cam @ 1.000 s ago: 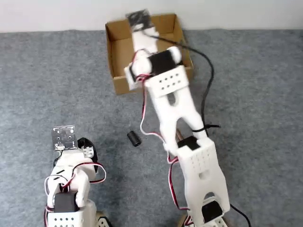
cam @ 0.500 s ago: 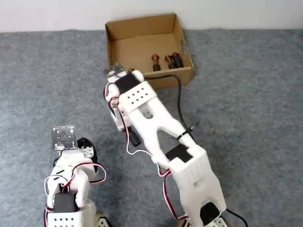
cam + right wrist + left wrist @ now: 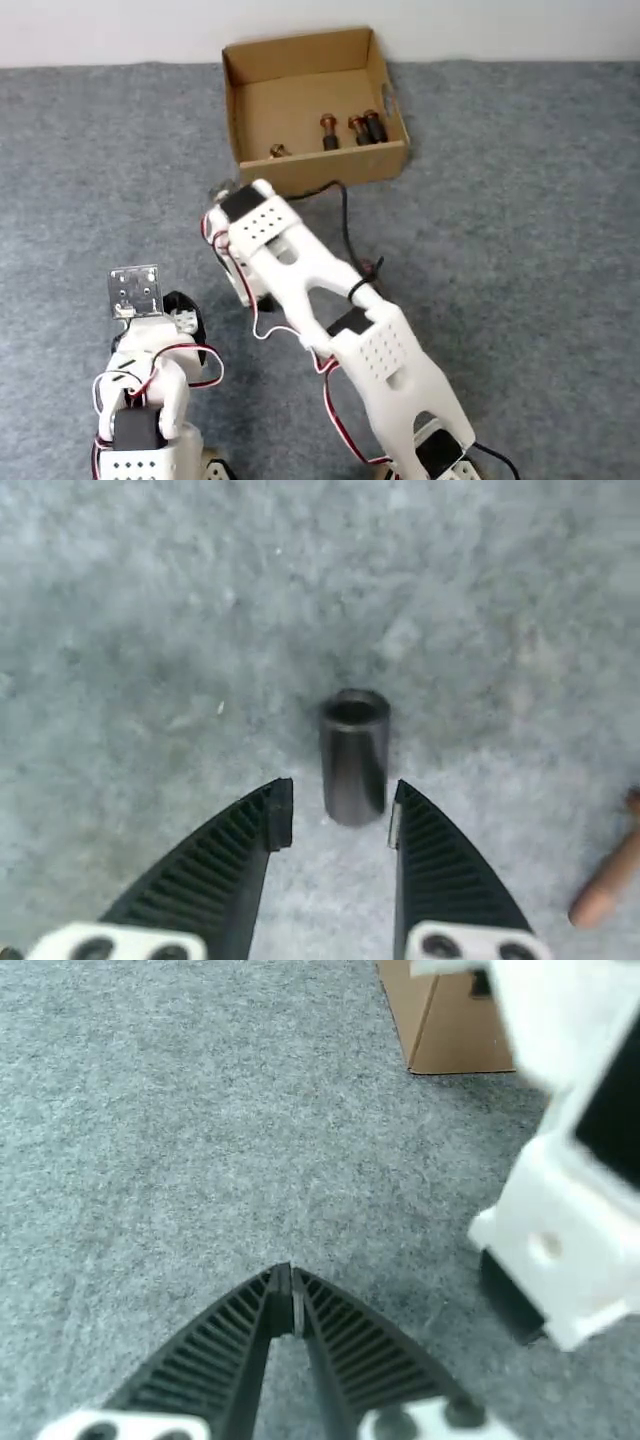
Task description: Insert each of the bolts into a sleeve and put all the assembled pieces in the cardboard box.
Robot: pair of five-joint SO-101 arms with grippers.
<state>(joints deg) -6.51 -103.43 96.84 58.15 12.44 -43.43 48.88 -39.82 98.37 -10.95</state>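
Your right gripper [image 3: 337, 818] is partly open and holds nothing. The short black cylindrical metal sleeve [image 3: 355, 756] lies on its side on the grey carpeted table [image 3: 150, 630]. Its near end sits just inside the gap between the two ribbed black fingers [image 3: 235, 855] and appears to touch neither. Its hollow mouth faces away from the gripper. Out past the outer side of one finger, near but apart, lies the rounded end of a copper-coloured bolt [image 3: 607, 883].

The step in hand looks like grasping the sleeve. Move forward until the fingers straddle the sleeve's middle, not just its end. Keep it centred between them and close gently, because a smooth round piece is likely to roll or squirt forward if pinched off-centre. Leave the open mouth clear so the bolt can go in.

The white right arm [image 3: 300, 270] stretches forward and across toward the left arm's side, with its wrist tipped down at the carpet. The brown open-topped cardboard box [image 3: 300, 175] lies just beyond the wrist, and several small copper-and-dark pieces [image 3: 352, 128] lie inside it.

Your left gripper [image 3: 290, 1285] is closed tip to tip on nothing and points at bare carpet. Its arm [image 3: 145, 400] is folded back near its base.
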